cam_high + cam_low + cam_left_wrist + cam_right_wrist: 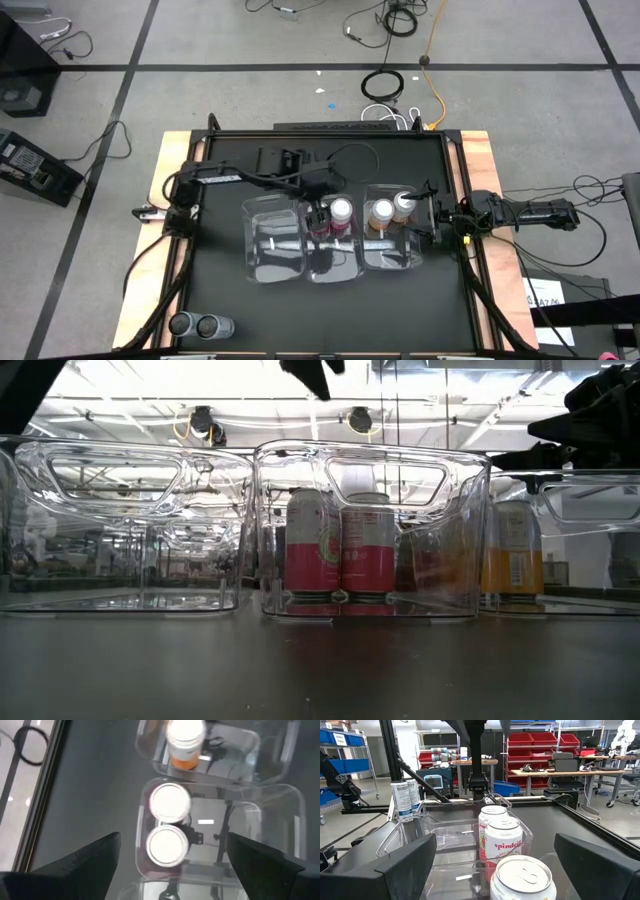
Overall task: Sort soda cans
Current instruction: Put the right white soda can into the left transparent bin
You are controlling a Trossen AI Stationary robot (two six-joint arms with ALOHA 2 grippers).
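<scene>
Left hand [322,217] open above red cans [340,212]

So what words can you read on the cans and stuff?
"spindrift": on the nearer red-pink can in the middle bin; smaller print beneath is too blurred to read.
Silver-grey cans at the table corner: lettering too blurred to read.
Orange can: label too small to read.
Paper sheet beside the table: print too small.
</scene>
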